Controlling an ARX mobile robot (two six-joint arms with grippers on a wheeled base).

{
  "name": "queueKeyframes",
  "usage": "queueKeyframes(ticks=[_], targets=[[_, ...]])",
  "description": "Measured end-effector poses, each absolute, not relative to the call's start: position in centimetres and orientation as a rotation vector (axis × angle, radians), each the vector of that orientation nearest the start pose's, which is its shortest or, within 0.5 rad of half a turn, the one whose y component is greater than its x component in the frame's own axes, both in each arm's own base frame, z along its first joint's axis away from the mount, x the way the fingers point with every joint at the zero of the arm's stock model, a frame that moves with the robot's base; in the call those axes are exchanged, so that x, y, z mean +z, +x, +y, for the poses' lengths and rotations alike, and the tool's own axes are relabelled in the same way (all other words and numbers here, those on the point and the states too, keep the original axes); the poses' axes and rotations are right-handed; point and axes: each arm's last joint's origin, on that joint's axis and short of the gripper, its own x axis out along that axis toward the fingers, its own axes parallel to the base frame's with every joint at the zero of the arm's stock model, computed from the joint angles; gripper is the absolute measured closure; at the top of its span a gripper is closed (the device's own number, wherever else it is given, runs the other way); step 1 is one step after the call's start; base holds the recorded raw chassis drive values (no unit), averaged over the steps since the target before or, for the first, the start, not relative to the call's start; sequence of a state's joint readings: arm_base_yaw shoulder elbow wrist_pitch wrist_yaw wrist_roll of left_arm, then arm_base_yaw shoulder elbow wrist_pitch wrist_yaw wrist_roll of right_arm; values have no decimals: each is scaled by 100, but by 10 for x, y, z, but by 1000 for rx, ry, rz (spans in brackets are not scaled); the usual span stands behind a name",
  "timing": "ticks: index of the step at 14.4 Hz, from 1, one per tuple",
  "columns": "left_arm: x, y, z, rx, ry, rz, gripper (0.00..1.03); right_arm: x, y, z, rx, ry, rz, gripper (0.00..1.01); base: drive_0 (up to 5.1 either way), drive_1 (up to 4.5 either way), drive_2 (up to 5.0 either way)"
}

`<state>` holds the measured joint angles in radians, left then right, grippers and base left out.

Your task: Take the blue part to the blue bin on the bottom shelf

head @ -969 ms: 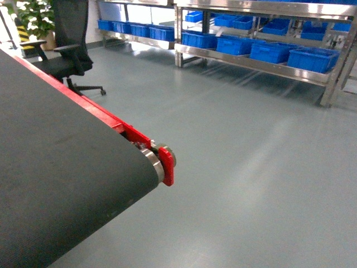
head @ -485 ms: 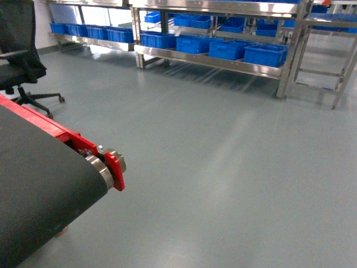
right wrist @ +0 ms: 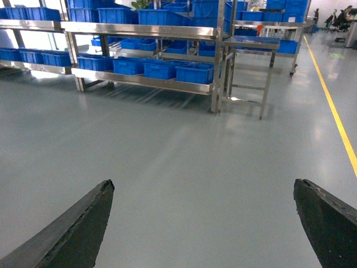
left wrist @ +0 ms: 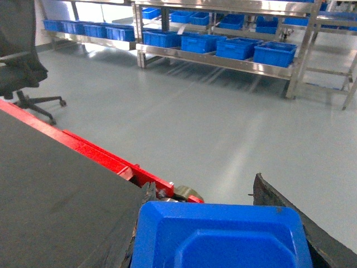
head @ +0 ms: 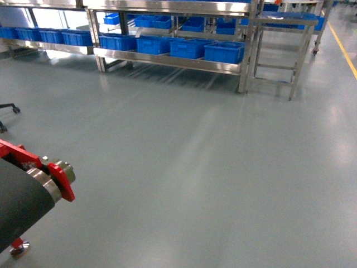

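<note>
Neither arm shows in the head view. The left wrist view looks forward over a blue part [left wrist: 223, 237] that fills the bottom of the picture, wedged between the two dark fingers [left wrist: 284, 204] of the left gripper [left wrist: 220, 223], one pressed against each side of it, so that gripper is clenched on the part. Below and to the left of it runs a dark conveyor belt [left wrist: 56, 190] with a red side rail [left wrist: 106, 156] and a metal end roller [left wrist: 187, 194].

The right wrist view looks out level over bare grey floor [right wrist: 184, 162]. The right gripper [right wrist: 203, 218] is spread wide, its two dark fingers [right wrist: 72, 229] at opposite bottom corners of the picture with nothing between them.

In the head view the end of the belt sits at the lower left, and a wide stretch of floor lies between it and the steel rack [head: 167, 8] along the far wall. The bottom shelf [head: 167, 60] of that rack carries a row of blue bins [head: 189, 48]. Just beside the rack's right end stands a small steel table [head: 281, 33]. A yellow line [head: 343, 42] runs along the floor at the far right. An office chair [left wrist: 19, 50] stands beyond the belt at the left of the left wrist view.
</note>
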<state>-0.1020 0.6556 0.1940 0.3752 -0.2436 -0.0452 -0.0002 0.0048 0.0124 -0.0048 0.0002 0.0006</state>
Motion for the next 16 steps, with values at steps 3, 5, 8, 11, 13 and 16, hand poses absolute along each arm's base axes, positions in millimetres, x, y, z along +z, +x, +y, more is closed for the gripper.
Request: queueKeyframes(ticks=[3,5,8,11,13,16], targets=[[201,152,-9,143,-30,82,59,167,97,0,0,1,-3,3,-146,-146,-146],[201,152,-9,143,-30,82,59,167,97,0,0,1,-3,3,-146,-146,-146],[201,152,-9,143,-30,82,59,167,97,0,0,1,-3,3,-146,-146,-146],[201,152,-9,143,-30,82,59,167,97,0,0,1,-3,3,-146,-146,-146],[201,152,-9,143,-30,82,59,167,97,0,0,1,-3,3,-150,-150,-150],[201,152,-9,143,-30,82,59,167,97,0,0,1,-3,3,-158,-158,-158]])
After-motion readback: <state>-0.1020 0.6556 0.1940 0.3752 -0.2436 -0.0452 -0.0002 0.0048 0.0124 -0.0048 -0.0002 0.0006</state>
